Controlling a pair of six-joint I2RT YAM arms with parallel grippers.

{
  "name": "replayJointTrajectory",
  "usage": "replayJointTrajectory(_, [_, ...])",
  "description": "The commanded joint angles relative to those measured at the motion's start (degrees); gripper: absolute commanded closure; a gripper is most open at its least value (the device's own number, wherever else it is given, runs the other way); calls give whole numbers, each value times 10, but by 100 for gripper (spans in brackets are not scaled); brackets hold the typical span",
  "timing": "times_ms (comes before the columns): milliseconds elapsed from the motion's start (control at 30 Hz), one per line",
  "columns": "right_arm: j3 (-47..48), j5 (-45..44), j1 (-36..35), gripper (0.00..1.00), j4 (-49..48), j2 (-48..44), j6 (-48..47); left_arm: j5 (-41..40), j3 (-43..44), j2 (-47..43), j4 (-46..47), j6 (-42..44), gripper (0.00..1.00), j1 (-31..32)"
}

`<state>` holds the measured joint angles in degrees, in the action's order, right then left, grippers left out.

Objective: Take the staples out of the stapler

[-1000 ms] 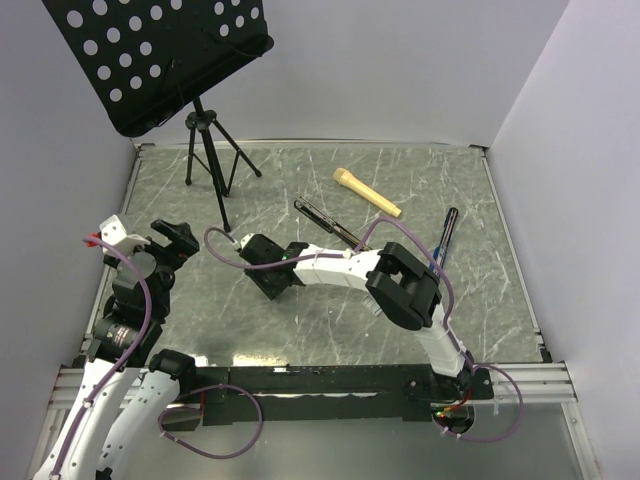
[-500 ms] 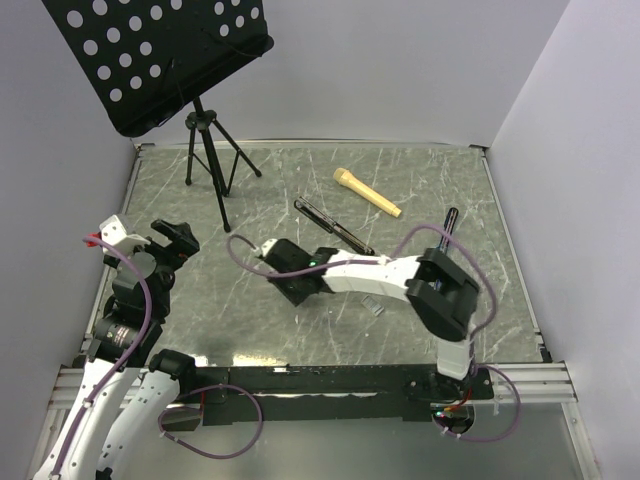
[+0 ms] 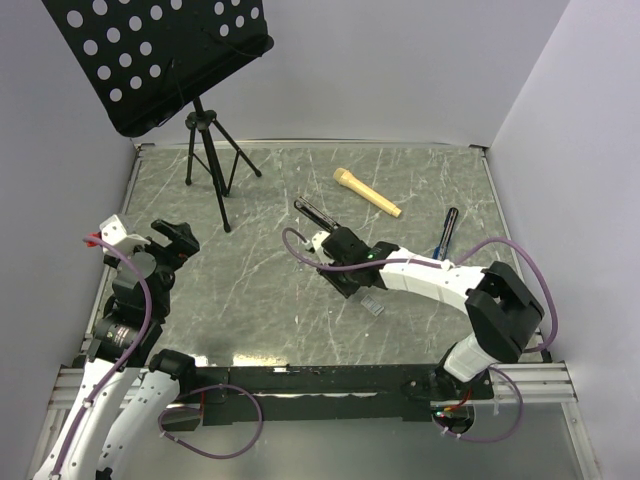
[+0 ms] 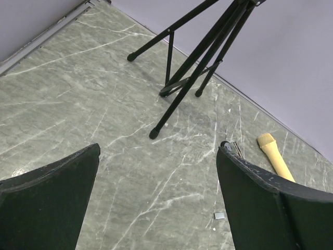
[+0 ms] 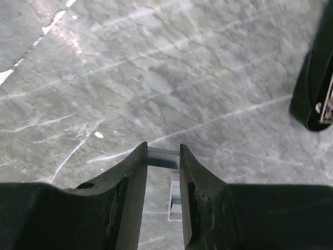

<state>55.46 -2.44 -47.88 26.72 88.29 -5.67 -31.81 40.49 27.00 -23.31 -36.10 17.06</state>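
Staples (image 5: 163, 158) in right pincer (image 5: 163, 151), outside stapler (image 3: 315, 212)

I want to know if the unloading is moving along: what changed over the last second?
The right gripper swept rightward over the grey marbled table, ending close by the slim black stapler, its elbow swinging out right. A small silvery staple strip appears pinched between its fingertips; whether that is new cannot be told. The stapler, open left gripper, tan stick-like handle, blue-and-black pen and black music stand stayed put.

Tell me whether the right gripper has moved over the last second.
Yes. The right gripper has swung rightward, away from the music stand's tripod, and is now close to the stapler.
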Motion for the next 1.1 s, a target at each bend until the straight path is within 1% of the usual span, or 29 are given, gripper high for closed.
replayJointTrajectory(0, [1, 15, 28, 65, 18, -11, -31, -3, -1, 4, 15, -2, 3, -1])
replayJointTrajectory(100, [-7, 15, 37, 64, 23, -22, -36, -6, -1, 0, 12, 0, 2, 9])
replayJointTrajectory(267, [-11, 60, 73, 64, 59, -46, -45, -19, 2, -1, 11, 5, 3, 28])
replayJointTrajectory(400, [-38, 68, 74, 63, 66, -66, -54, -23, 0, -12, 12, 8, 2, 40])
replayJointTrajectory(567, [-50, 53, 74, 64, 80, -66, -72, -26, 1, -17, 11, 9, 2, 49])
replayJointTrajectory(700, [-55, 67, 75, 63, 76, -65, -82, -30, 2, -20, 8, 9, 2, 53])
replayJointTrajectory(800, [-60, 49, 75, 63, 76, -53, -87, -34, 3, -22, 5, 8, 2, 54])
replayJointTrajectory(900, [-67, 59, 76, 63, 64, -58, -88, -33, 2, -22, 6, 9, 2, 54])
replayJointTrajectory(1067, [-74, 54, 76, 60, 57, -57, -92, -33, 0, -20, 9, 8, 2, 54])
